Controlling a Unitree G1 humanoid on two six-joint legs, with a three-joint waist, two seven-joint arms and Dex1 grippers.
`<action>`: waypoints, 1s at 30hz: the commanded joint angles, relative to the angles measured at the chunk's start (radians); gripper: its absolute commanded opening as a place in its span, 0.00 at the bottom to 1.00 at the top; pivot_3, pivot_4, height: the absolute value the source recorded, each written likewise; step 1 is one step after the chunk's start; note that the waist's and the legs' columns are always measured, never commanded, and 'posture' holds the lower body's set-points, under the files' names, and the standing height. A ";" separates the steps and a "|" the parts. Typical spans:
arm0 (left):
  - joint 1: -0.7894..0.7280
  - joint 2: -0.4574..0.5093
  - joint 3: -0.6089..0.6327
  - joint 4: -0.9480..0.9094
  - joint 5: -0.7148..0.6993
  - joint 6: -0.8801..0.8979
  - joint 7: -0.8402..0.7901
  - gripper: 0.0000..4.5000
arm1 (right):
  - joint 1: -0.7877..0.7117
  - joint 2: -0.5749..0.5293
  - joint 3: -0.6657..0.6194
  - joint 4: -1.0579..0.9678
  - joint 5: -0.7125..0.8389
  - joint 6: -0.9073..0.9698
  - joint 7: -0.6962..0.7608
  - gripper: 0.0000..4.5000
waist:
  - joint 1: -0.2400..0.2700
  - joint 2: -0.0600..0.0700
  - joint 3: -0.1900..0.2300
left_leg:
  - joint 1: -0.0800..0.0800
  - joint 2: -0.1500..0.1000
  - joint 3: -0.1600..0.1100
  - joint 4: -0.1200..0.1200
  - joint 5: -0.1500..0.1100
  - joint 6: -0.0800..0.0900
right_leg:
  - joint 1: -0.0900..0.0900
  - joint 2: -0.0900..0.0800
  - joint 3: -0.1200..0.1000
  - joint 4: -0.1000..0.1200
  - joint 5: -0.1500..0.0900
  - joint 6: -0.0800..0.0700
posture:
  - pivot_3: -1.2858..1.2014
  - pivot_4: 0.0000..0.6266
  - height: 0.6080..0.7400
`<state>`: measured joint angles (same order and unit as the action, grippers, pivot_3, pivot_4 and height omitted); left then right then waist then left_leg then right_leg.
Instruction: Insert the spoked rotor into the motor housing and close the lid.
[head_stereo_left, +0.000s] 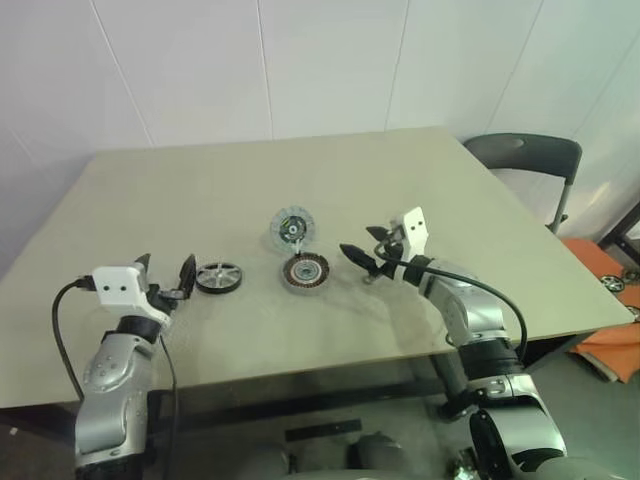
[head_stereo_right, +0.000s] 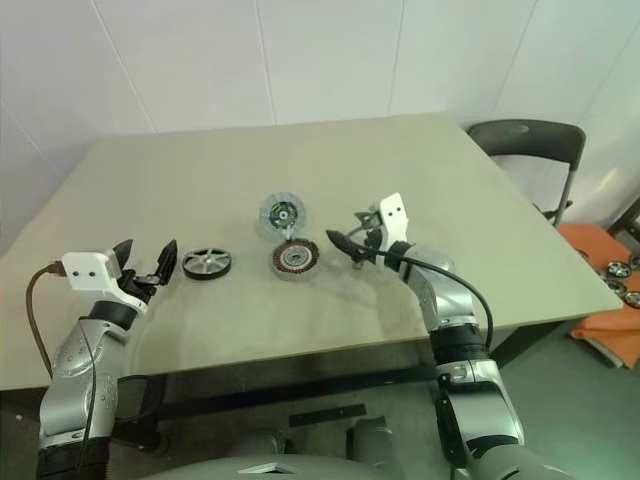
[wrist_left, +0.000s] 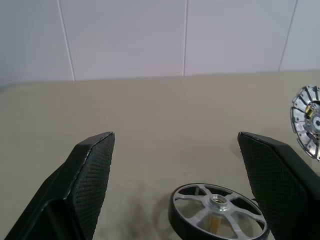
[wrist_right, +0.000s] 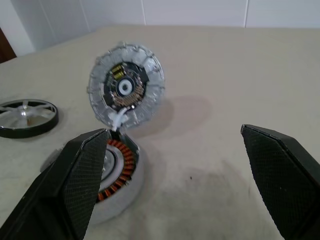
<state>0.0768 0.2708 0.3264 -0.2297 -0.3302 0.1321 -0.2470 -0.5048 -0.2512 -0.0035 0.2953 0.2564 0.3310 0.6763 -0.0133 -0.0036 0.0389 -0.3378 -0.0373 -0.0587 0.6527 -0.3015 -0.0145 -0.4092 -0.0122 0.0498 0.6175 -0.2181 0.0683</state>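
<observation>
Hovering over the beige table (head_stereo_left: 200, 200), both grippers spread and empty.
Left gripper (head_stereo_left: 165, 275) just beside spoked rotor (head_stereo_left: 219, 277); right gripper (head_stereo_left: 364, 247) near motor housing (head_stereo_left: 305, 271), its lid (head_stereo_left: 292, 228) tilted up behind.

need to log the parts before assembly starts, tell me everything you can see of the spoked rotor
The spoked rotor is a flat round wheel with a black outer rim, silver metal spokes with open gaps between them and a small raised silver hub with a hole. It lies flat on the beige table, on the robot's left of the motor housing and apart from it. Nothing touches it. The left pincer hangs open just beside it, one finger to each side in the left wrist view.
</observation>
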 joint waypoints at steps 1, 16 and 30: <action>-0.013 -0.004 -0.012 -0.059 -0.008 0.001 0.003 0.93 | -0.004 -0.016 0.005 -0.054 -0.012 -0.009 -0.014 0.99 | 0.000 0.000 0.000 | 0.000 0.000 0.000 0.000 0.000 0.000 | 0.000 0.000 0.000 0.000 0.000 0.000 | 0.52 0.00 1.00; -0.277 0.199 -0.098 0.228 -0.008 0.006 -0.304 0.93 | -0.232 -0.149 -0.008 0.339 -0.094 -0.245 0.057 0.99 | -0.007 0.000 0.000 | 0.001 0.000 0.001 0.000 0.000 0.000 | 0.001 0.001 0.000 -0.001 -0.001 -0.002 | 0.52 0.00 1.00; -0.659 0.284 -0.245 0.678 0.028 -0.097 -0.734 0.93 | -0.404 -0.165 0.002 0.574 -0.088 -0.294 0.299 0.99 | -0.011 0.000 0.000 | -0.001 -0.001 0.001 -0.005 0.000 0.000 | -0.003 -0.001 0.001 -0.003 0.001 0.001 | 0.52 0.00 1.00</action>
<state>-0.5622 0.5378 0.0864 0.4774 -0.2836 0.0191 -0.9331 -0.8561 -0.4133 0.0063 0.8880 0.1417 0.0177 0.9127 -0.0239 -0.0034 0.0392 -0.3392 -0.0379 -0.0577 0.6477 -0.3013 -0.0146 -0.4124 -0.0139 0.0506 0.6153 -0.2166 0.0696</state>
